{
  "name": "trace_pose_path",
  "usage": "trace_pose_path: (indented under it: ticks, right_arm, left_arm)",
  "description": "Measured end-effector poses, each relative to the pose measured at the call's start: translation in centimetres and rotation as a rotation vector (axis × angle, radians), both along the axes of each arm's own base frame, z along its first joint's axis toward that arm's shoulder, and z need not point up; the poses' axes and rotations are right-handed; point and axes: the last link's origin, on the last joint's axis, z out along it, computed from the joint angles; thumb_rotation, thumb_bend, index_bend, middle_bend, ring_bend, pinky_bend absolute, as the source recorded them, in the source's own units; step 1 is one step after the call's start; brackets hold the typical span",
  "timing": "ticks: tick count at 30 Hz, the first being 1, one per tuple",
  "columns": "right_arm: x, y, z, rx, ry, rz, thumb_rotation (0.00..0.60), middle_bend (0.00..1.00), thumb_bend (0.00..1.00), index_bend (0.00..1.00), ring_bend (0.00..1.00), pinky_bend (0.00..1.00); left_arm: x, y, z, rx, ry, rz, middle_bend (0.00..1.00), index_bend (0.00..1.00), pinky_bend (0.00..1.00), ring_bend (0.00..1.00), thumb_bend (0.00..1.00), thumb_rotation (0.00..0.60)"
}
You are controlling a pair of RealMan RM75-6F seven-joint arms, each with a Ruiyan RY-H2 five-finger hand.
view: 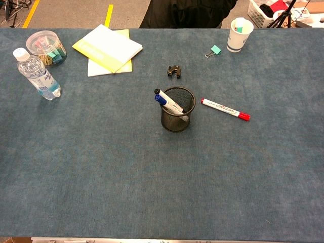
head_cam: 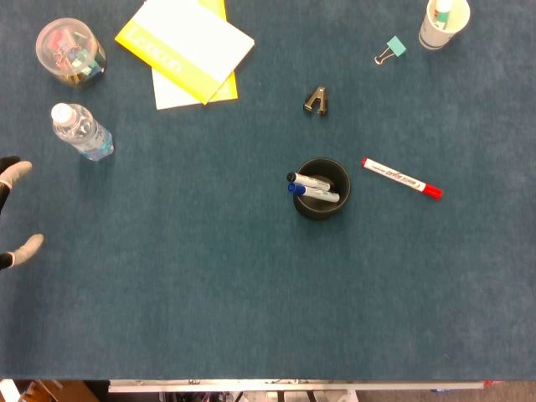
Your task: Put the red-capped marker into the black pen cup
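Note:
The red-capped marker [head_cam: 401,177] [view: 225,109] lies flat on the blue table cover, just right of the black mesh pen cup [head_cam: 322,189] [view: 177,109]. The cup stands upright near the table's middle and holds two markers, one black-capped and one blue-capped. Only fingertips of my left hand [head_cam: 15,214] show at the far left edge of the head view, spread apart and holding nothing, far from both marker and cup. My right hand appears in neither view.
A water bottle [head_cam: 82,131] stands at the left. Behind it sits a clear jar of clips [head_cam: 70,52]. A yellow-and-white booklet [head_cam: 186,48], a black clip [head_cam: 316,100], a green binder clip [head_cam: 390,50] and a paper cup [head_cam: 442,23] lie further back.

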Motion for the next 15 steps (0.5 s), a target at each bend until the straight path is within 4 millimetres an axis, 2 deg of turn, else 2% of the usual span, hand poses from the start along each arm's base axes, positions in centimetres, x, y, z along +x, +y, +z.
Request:
trace_pose_path:
  ticks: [8,12,15]
  right_arm:
    - [0.2,-0.3,-0.3,0.0,0.021,-0.015,0.6,0.3,0.39,0.32,0.08,0.0]
    - [0.9,-0.8,-0.6,-0.013,0.053,-0.012,0.6,0.31,0.32,0.33,0.08,0.0]
    - [1.6,-1.5,-1.0,-0.024,0.089,0.001,0.6,0.32,0.28,0.39,0.08,0.0]
  left_arm:
    - [-0.2,-0.1,0.1,0.003,-0.001,0.003,0.18,0.19,0.14,0.17,0.15,0.6]
    - [-0.2,-0.1,0.1,0.003,-0.003,0.0,0.18,0.19,0.14,0.17,0.15,0.6]
    - [-0.2,-0.1,0.1,0.004,-0.006,-0.003,0.18,0.19,0.14,0.17,0.15,0.6]
